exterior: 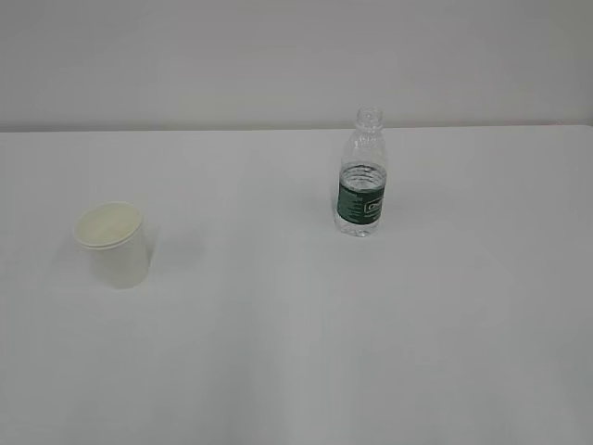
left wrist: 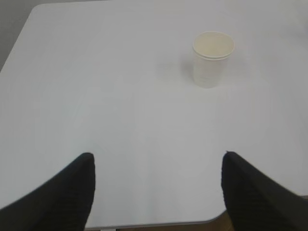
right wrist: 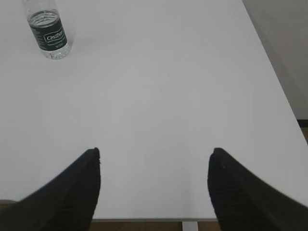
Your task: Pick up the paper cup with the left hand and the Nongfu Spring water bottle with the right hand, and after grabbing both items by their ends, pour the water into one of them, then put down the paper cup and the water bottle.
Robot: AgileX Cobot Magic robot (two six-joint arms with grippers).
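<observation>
A small cream-white tapered paper cup (exterior: 113, 244) stands upright on the left of the white table (exterior: 296, 352); the clear ribbed uncapped water bottle (exterior: 361, 176) with a dark green label stands well apart on the right. The left gripper (left wrist: 159, 161) and right gripper (right wrist: 154, 156) hang spread wide and empty, far from both
</observation>
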